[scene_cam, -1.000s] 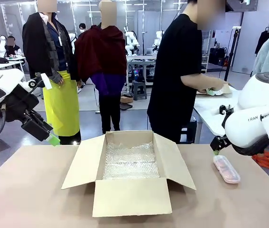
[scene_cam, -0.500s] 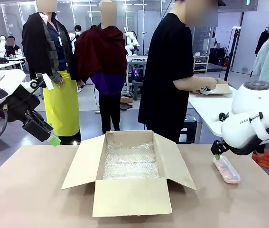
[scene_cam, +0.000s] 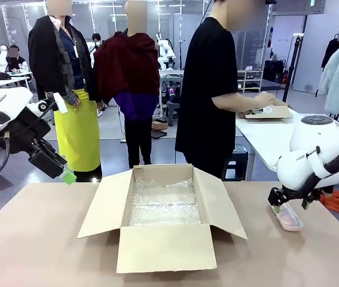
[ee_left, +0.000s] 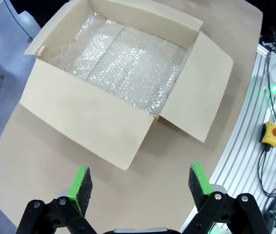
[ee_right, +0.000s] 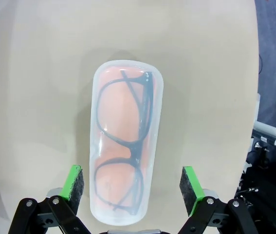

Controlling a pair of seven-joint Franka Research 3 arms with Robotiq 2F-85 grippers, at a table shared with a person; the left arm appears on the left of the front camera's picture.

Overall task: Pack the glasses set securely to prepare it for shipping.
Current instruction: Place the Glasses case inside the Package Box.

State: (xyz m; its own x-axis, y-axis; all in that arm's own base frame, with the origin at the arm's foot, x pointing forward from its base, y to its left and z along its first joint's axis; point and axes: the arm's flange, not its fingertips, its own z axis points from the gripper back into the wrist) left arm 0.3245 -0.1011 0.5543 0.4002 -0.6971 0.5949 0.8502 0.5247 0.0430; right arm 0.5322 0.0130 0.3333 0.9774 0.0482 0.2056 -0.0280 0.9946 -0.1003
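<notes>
**Right gripper poised wide open over the pale pink glasses case**
Its jaws straddle the case's far end without touching; the case lies flat on the table, right of the open cardboard box. It looks light, rigid and smooth-lidded, probably slippery, so a pinch across the narrow sides near mid-length seems safest. The left gripper hangs wide and empty. A second ago the right gripper sat higher, beside the case; the left arm is unchanged.

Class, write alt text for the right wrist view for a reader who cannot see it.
A pale pink glasses case holding black-framed glasses lies flat on the tan table, between the open green pads of the right tool.
</notes>
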